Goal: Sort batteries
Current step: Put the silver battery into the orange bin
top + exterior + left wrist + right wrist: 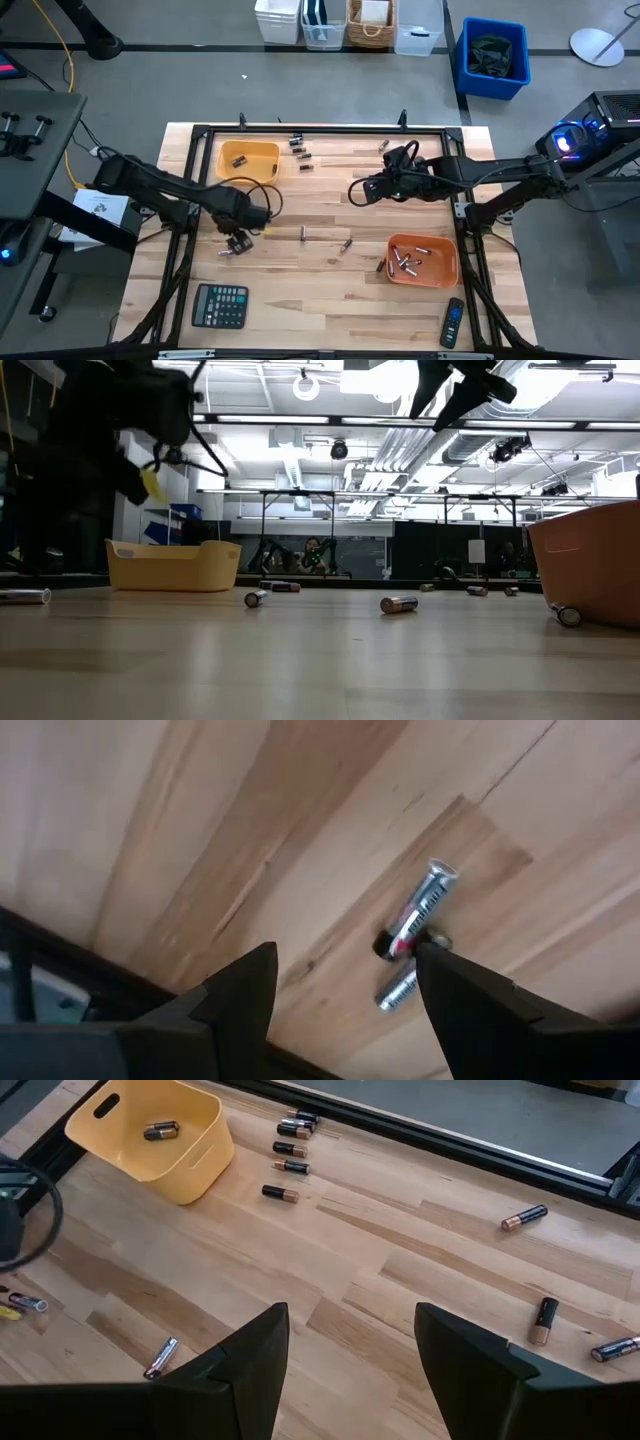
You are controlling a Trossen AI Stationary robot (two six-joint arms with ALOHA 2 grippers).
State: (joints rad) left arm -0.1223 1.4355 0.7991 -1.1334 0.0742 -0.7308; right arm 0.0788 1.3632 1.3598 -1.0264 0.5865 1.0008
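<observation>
The sort is judged partly done. Several batteries (408, 262) lie in the orange bin (447, 274), and one or two are seen in the yellow bin (268, 152). Many cells are left on the worktop (330, 300): a cluster (299, 150) just beside the yellow bin, one or two (383, 146) farther along the same edge, two single cells (304, 233) between the two bins, one against the orange bin's outer wall (381, 266), and a pair (416, 920) beneath the left tool.

The left tool (238, 243) is held low over the worktop, on the yellow bin's calculator side, with its fingers (240, 988) spread apart over that pair, nothing gripped. The right tool (362, 190) is raised between the two bins, its fingers (455, 1342) also apart and empty.
</observation>
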